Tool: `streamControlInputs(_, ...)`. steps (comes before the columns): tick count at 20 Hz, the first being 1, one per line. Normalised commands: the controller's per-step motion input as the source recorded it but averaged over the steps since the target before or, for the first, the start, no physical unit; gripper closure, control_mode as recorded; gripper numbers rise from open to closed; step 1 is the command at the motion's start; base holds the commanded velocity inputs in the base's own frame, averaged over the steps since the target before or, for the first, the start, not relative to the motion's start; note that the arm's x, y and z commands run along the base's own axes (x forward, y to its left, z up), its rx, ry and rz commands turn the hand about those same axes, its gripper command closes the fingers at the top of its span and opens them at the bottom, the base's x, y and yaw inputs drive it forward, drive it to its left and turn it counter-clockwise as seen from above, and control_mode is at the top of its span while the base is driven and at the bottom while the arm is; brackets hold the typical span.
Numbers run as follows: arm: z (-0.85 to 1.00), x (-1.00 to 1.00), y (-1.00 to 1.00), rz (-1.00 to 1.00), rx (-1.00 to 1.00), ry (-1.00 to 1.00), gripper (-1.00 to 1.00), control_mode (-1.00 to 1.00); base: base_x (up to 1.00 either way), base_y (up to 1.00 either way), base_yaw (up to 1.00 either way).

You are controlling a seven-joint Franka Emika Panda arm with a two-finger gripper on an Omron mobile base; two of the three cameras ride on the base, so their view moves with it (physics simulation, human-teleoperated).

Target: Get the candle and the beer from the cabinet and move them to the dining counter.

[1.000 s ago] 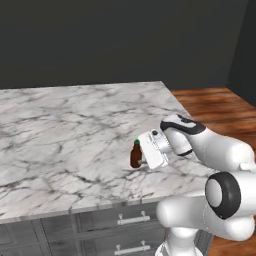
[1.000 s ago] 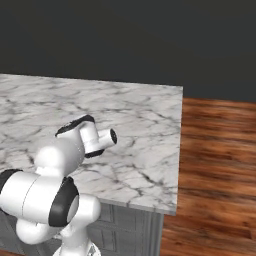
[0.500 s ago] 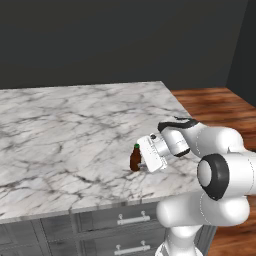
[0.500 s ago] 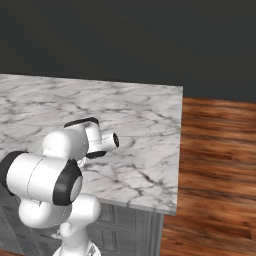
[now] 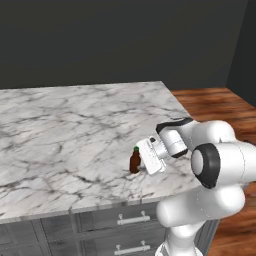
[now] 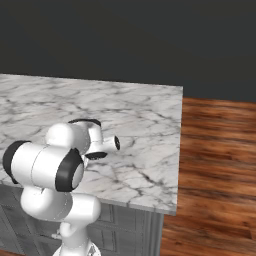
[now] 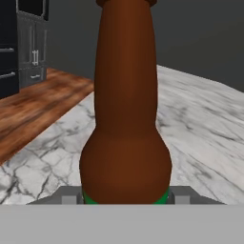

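Left base view: I've got the small brown glass beer bottle with the green cap (image 5: 134, 161) held upright above the broad white grey-veined marble desk (image 5: 65, 130), near its front edge, and the white arm's gripper (image 5: 142, 159) sits right against its side. Right base view: the arm's own bulk covers the gripper and bottle, so I cannot tell the jaws from here; wooden floor (image 6: 215, 165) lies beyond the desk's end. Hand view: the brown bottle fills the middle, pressed between the two finger tips (image 7: 181, 196) – I'm clamped on it
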Motion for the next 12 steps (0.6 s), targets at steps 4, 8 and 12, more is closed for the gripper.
streamControlInputs(4,-0.11,0.14,0.00,0.01,0.00,0.00,1.00,-1.00,0.00,0.00,0.00)
streamControlInputs(8,-0.12,0.12,0.00,0.01,0.00,0.00,1.00,-1.00,0.00,0.00,0.00)
streamControlInputs(12,-0.20,0.09,-0.01,0.00,0.01,0.00,1.00,-1.00,0.00,0.00,0.00)
